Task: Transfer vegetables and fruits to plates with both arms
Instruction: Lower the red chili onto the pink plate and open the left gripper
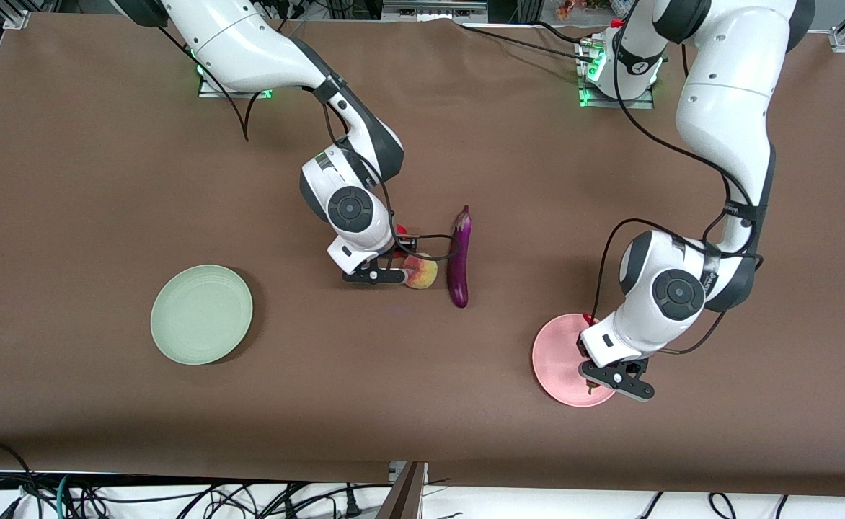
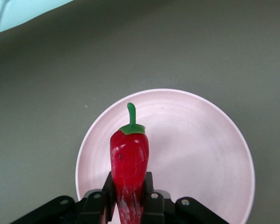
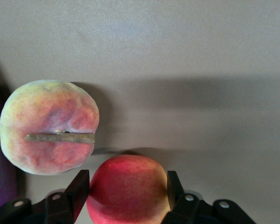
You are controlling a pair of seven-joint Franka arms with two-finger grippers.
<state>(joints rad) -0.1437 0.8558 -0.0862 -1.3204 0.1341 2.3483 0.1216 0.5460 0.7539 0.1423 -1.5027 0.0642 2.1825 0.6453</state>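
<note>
A brown surface (image 1: 105, 180) carries everything, with both arm bases along its edge away from the front camera. The left arm bends down at its elbow, wrist turned low, so the left tool (image 2: 129, 198) hangs over the pink plate (image 2: 200, 154), over the side toward the left arm's end. Its fingers are pinched on the red chili pepper (image 2: 129, 161), whose long axis runs straight out from the tool, green stem leading toward the plate's rim nearest the front camera.

The right arm reaches in toward the surface's centre, its right tool (image 3: 128, 196) lowered around the red fruit (image 3: 128, 186), one finger on each side; whether they press it I cannot tell. The peach (image 3: 49, 126) sits just beside that fruit. The eggplant (image 1: 459, 256) lies just past the peach, toward the left arm's end, its stem cap pointing toward the bases. The mint green plate (image 1: 201, 314) sits well apart from the right tool, toward the right arm's end.
</note>
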